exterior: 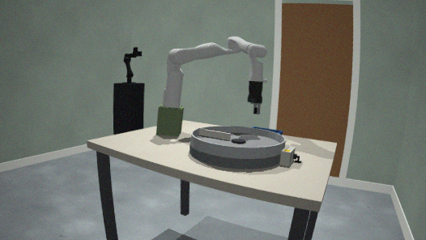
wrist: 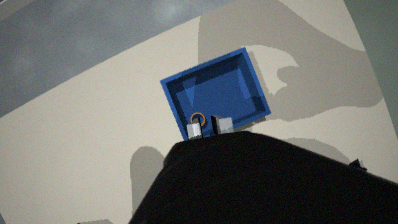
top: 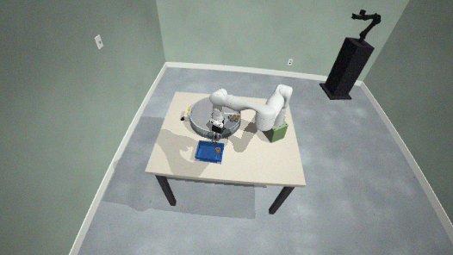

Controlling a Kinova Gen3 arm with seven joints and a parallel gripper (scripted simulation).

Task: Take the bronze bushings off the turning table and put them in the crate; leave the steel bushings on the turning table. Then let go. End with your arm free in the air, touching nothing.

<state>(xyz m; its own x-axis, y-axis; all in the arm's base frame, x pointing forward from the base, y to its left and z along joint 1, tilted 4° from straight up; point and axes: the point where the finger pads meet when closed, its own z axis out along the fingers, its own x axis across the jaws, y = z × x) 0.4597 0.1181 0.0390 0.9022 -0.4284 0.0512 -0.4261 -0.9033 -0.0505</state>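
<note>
The turning table (top: 199, 113) (exterior: 239, 152) is a round grey tray with a raised rim. On its right side in the top view, small bronze bushings (top: 237, 116) lie close beside grey steel bushings (top: 232, 120); they are too small to count. The blue crate (top: 204, 152) (exterior: 267, 130) (wrist: 220, 95) stands in front of the turning table. One bronze bushing (top: 218, 148) lies in the crate, near a corner in the wrist view. My gripper (top: 214, 140) (exterior: 257, 113) (wrist: 206, 124) is partly open, with nothing seen between its fingers, above the crate's edge beside the turning table.
A pale bar (exterior: 215, 135) reaches over the turning table from its rim toward a dark hub (exterior: 238, 141). A small control box (exterior: 287, 157) sits at the rim. The arm's green base (top: 277, 133) (exterior: 169, 122) stands on the table. A black pedestal (top: 350, 65) (exterior: 129, 107) stands away from it.
</note>
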